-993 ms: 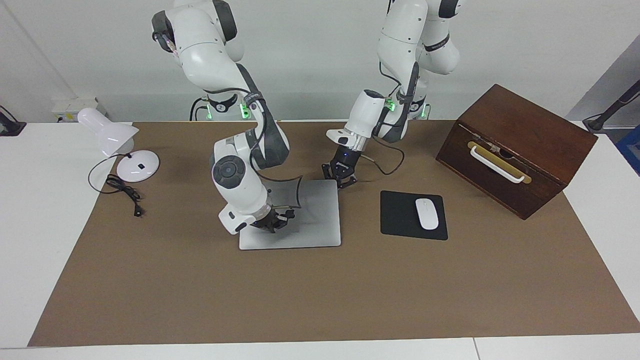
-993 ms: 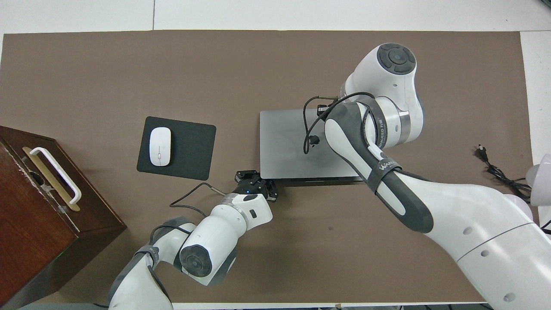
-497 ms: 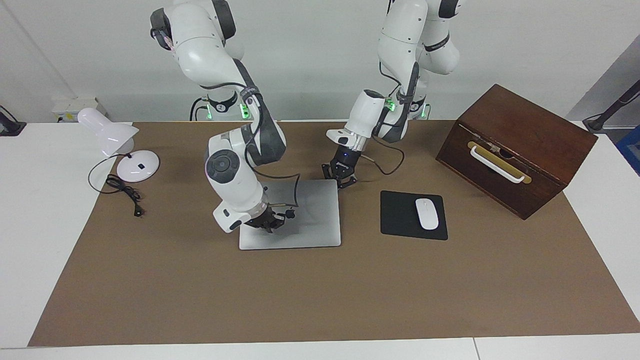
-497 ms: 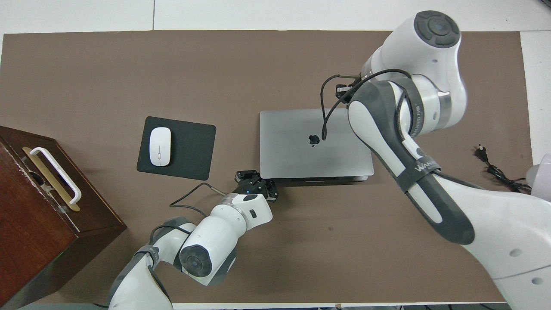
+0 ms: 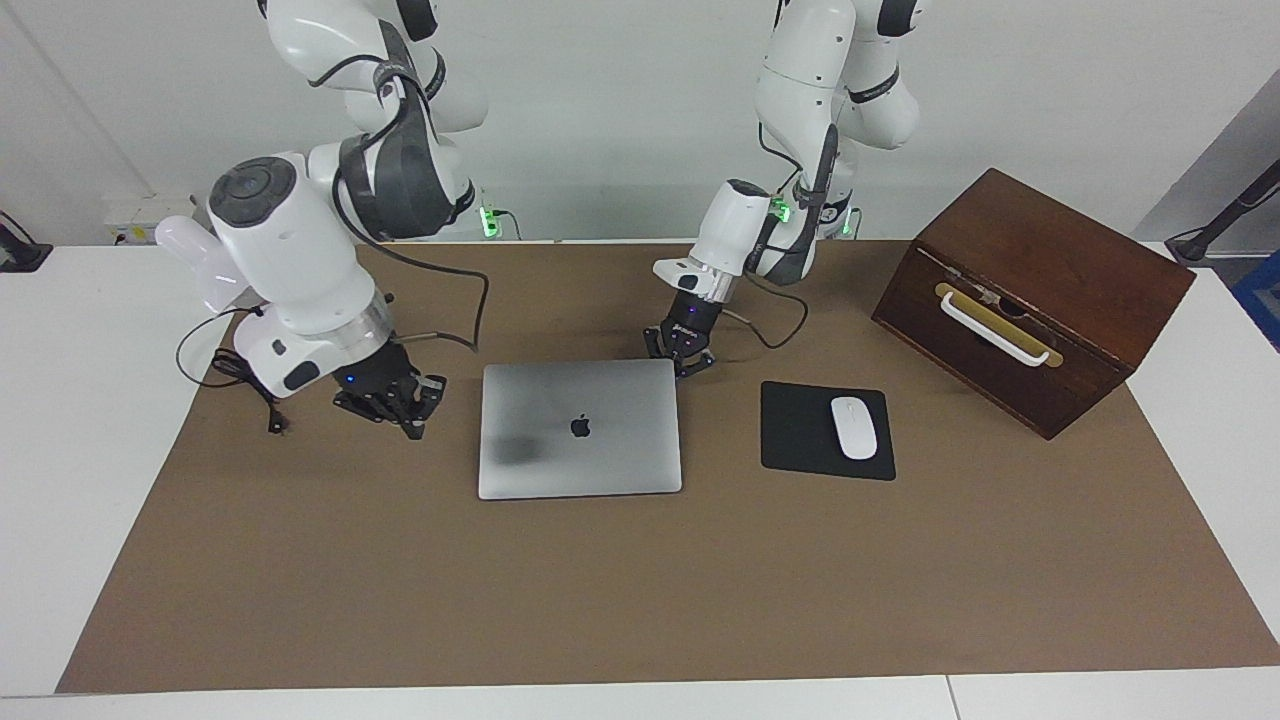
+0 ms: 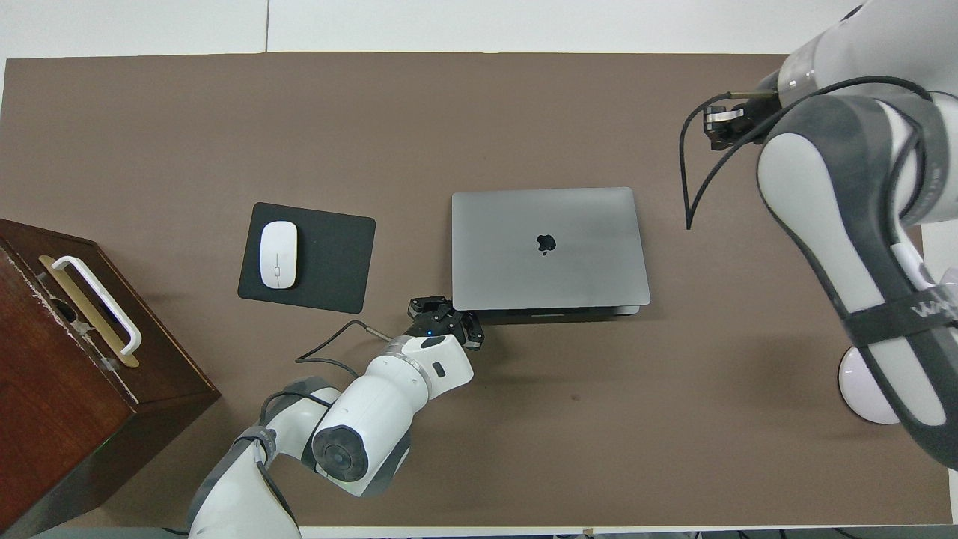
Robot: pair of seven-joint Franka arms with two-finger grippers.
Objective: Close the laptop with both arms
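The silver-grey laptop [image 5: 580, 428] lies flat on the brown mat with its lid down and the apple logo up; it also shows in the overhead view [image 6: 550, 247]. My left gripper [image 5: 682, 358] sits low at the laptop's corner nearest the robots, toward the left arm's end, and also shows in the overhead view [image 6: 445, 318]. My right gripper [image 5: 395, 400] hangs over the bare mat beside the laptop, toward the right arm's end, apart from it. It shows in the overhead view [image 6: 722, 123] too.
A black mouse pad [image 5: 800, 430] with a white mouse [image 5: 853, 427] lies beside the laptop toward the left arm's end. A brown wooden box [image 5: 1030, 300] with a white handle stands past it. A white lamp [image 5: 180, 240] and its black cable [image 5: 245, 380] are at the right arm's end.
My right gripper has lifted off the laptop lid and swung away toward the right arm's end. The lid now lies uncovered. The left gripper has not moved.
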